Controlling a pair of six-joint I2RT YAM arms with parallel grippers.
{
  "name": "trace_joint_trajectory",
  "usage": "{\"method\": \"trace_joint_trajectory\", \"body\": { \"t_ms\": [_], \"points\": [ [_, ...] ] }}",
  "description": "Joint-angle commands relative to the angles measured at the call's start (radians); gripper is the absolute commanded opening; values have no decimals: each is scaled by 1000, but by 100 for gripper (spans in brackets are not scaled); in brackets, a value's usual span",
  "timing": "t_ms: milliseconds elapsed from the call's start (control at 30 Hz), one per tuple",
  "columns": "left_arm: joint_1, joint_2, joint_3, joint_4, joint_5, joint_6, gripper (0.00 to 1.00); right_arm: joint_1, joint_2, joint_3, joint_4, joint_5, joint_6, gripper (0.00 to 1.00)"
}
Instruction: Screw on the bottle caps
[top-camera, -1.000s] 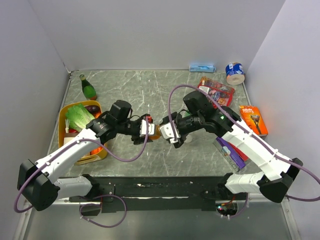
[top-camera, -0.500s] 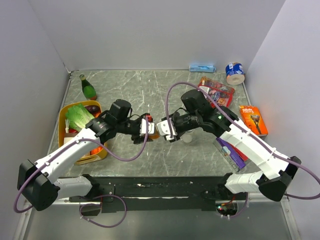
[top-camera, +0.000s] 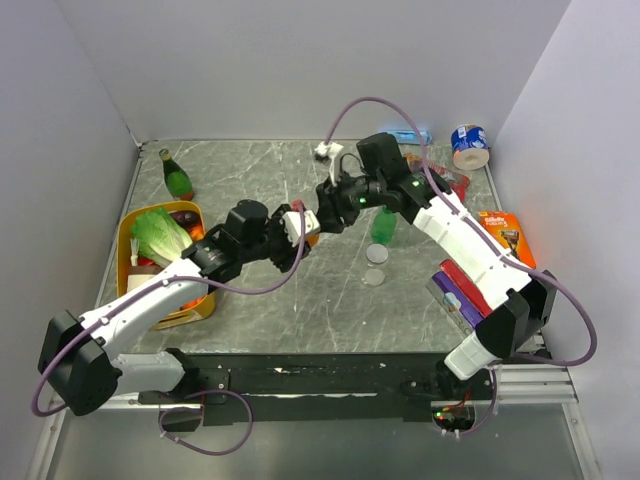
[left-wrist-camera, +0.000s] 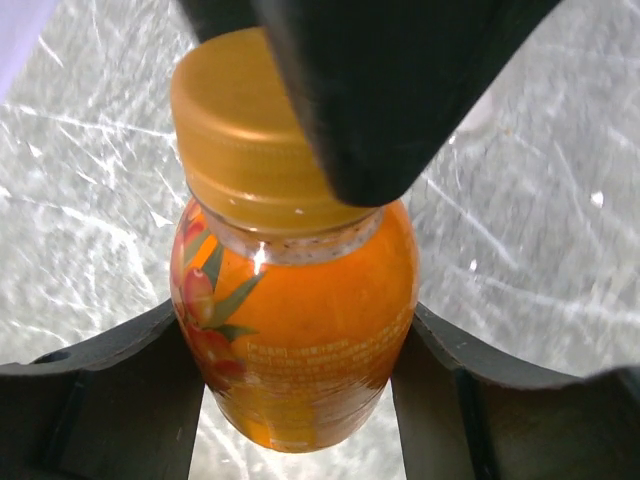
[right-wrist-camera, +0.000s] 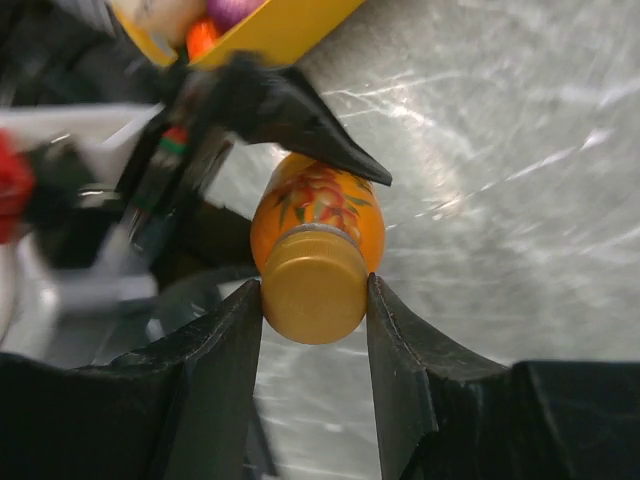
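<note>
Two grippers meet on one orange bottle (left-wrist-camera: 300, 320), held up off the grey marbled table (top-camera: 260, 180). The left gripper (left-wrist-camera: 300, 400) is pressed onto the bottle's lower body, one dark finger on each side and the label facing the left wrist camera. The orange cap (left-wrist-camera: 255, 130) sits on the bottle's neck just past the left fingertips, with the clear neck ring showing under it. The right gripper (right-wrist-camera: 313, 300) pinches that cap, both fingers touching its sides. In the left wrist view one right finger covers part of the cap.

In the right wrist view the bottle points cap-first at the camera and the left fingers reach in from beyond it.

From the top view, the bright green bottle (top-camera: 383, 225) stands on the table just to the right of the right gripper, apart from it. Something small, clear and round is near that bottle, on the side toward the arm bases; it is too small to tell cap from jar or bottle.

Left of the left gripper is a yellow basket (top-camera: 203, 305) with lettuce (top-camera: 158, 233). Beyond it, near the back-left corner, stands a dark-green bottle. Well right of the right gripper is an orange razor pack (top-camera: 507, 240).
</note>
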Motion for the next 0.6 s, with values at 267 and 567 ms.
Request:
{"method": "trace_joint_trajectory", "body": {
  "t_ms": [267,567],
  "points": [
    [-23,-1,0,230,-201,-124,1,-179,10,36,90,-223,437,63],
    [43,-46,-52,161,154,-101,1,-205,-100,-54,110,-319,130,93]
  ]
}}
